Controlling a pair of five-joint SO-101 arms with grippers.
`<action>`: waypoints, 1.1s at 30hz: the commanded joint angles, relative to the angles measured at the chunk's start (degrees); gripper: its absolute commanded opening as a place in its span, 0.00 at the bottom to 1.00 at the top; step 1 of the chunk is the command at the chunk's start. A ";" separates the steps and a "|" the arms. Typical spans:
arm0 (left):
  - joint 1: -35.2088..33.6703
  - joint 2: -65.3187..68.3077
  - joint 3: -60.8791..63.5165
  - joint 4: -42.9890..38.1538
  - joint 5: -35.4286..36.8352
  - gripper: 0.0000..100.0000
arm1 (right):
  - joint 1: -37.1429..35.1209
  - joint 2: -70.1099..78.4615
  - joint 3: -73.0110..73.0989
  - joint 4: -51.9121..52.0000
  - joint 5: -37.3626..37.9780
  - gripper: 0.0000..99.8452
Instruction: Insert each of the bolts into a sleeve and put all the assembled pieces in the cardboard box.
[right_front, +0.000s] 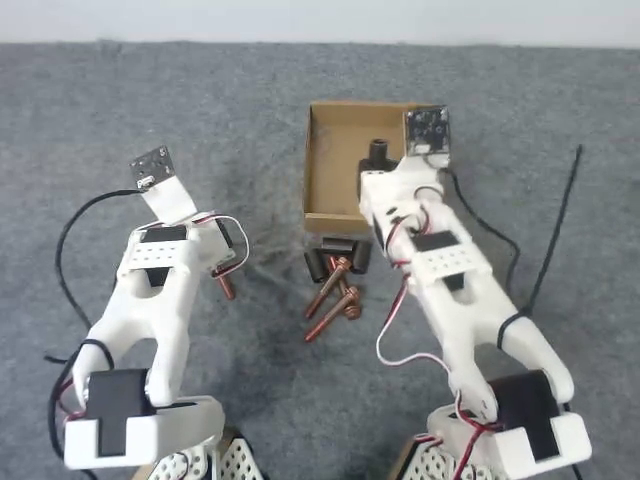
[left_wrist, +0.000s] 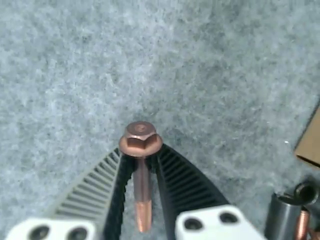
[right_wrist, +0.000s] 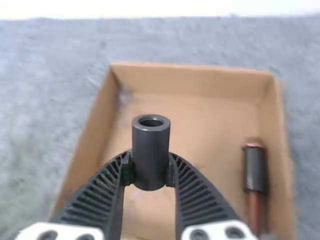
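Now bolt (left_wrist: 142, 187) in left gripper (left_wrist: 141, 151), sleeve (right_wrist: 150, 145) in right (right_wrist: 150, 164)

The high camera looked steeply down from above my two bases, far enough off to take in the whole mat (right_front: 100, 100) and the box (right_front: 308, 165). Each wrist camera sat close behind its fingers, looking along them: over my left gripper (left_wrist: 141, 154) onto the mat, over my right gripper (right_wrist: 150, 161) into the box, which the high view shared.
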 joint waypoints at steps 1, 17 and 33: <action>-0.26 -3.69 -0.22 -1.76 -0.70 0.01 | -2.24 -1.54 3.87 -14.02 0.88 0.01; -0.26 -3.69 -0.40 -1.76 -0.70 0.01 | -3.03 16.92 7.74 -56.57 9.32 0.01; -0.26 -3.69 -0.48 -1.76 -0.70 0.01 | -3.82 28.70 23.12 -88.31 13.98 0.01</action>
